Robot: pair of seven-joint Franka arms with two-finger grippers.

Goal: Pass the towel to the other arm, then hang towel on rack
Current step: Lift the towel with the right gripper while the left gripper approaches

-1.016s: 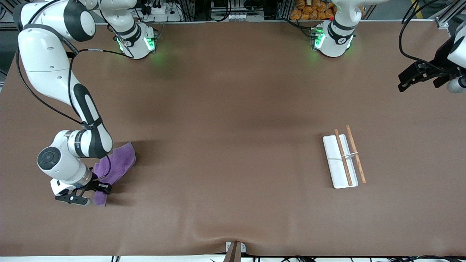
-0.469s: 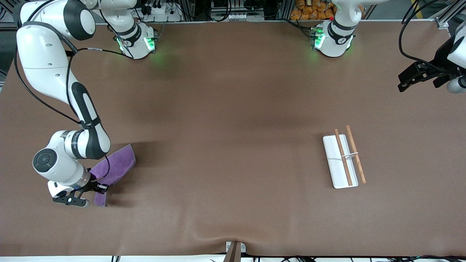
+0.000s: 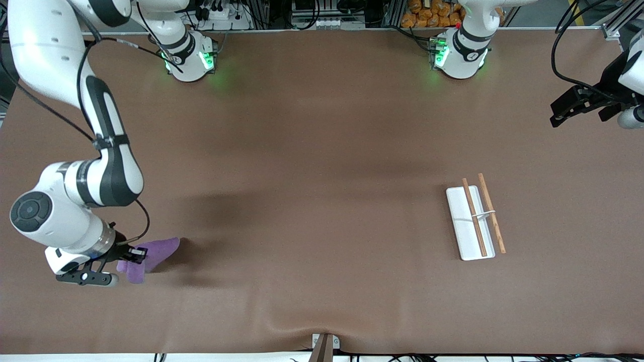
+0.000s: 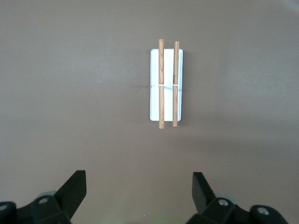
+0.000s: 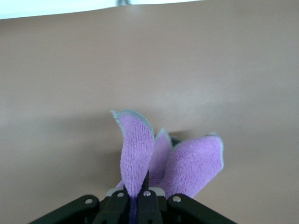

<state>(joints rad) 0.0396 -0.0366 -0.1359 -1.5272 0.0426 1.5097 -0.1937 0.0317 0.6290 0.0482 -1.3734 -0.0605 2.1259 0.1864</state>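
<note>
The purple towel [image 3: 153, 251] is bunched up and pinched between the fingers of my right gripper [image 3: 135, 254], over the table at the right arm's end. In the right wrist view the towel [image 5: 189, 163] stands out in three folds past my shut right gripper [image 5: 140, 190]. The rack [image 3: 475, 221], a white base with two brown rods, rests on the table toward the left arm's end. My left gripper [image 3: 559, 114] waits open and empty over that end of the table. The left wrist view looks down on the rack [image 4: 166, 84] well past the left gripper [image 4: 139, 187].
The brown table mat [image 3: 322, 176] covers the whole surface. Both arm bases [image 3: 188, 58] stand along the edge farthest from the front camera. A small metal bracket [image 3: 324, 344] sits at the mat's nearest edge, where the mat bulges slightly.
The right gripper has shut on the towel and risen, moving toward the right arm's end; the towel, which lay spread on the table, now hangs bunched from it. The left arm has not moved.
</note>
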